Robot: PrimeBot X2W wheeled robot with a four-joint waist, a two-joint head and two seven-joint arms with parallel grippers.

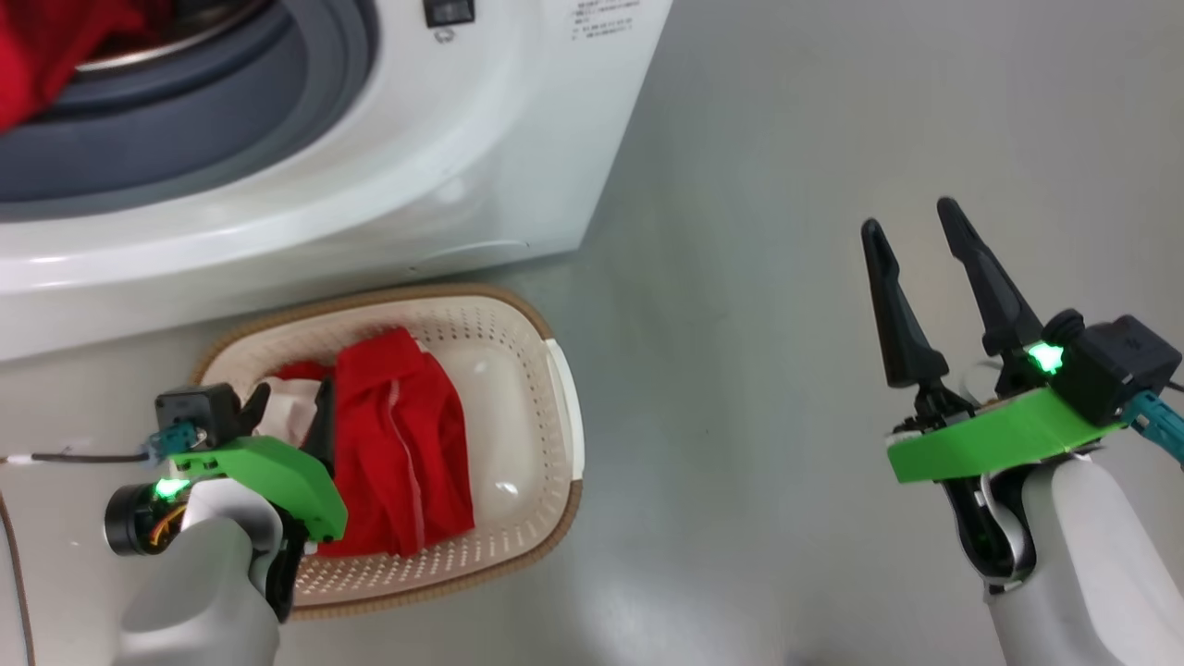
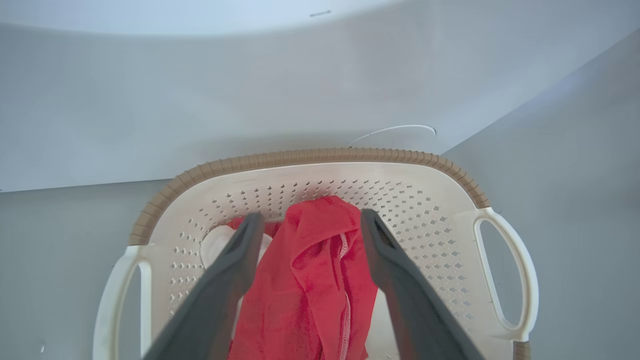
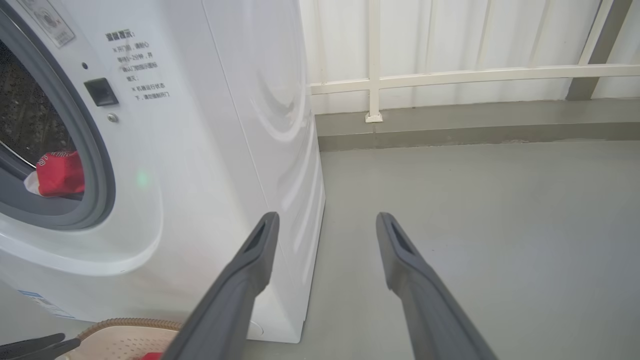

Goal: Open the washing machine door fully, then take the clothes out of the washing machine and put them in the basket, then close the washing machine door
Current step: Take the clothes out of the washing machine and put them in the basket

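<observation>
Left jaws spread above basket (image 2: 310, 154) rim | right jaws spread over floor (image 1: 786, 324)

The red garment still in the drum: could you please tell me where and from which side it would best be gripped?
Probably its bunched fold nearest the opening: the garment humps up on the lower lip of the grey gasket, so the cloth stands proud there. Come straight in through the open front, slightly from above, fingers either side of the hump.
</observation>
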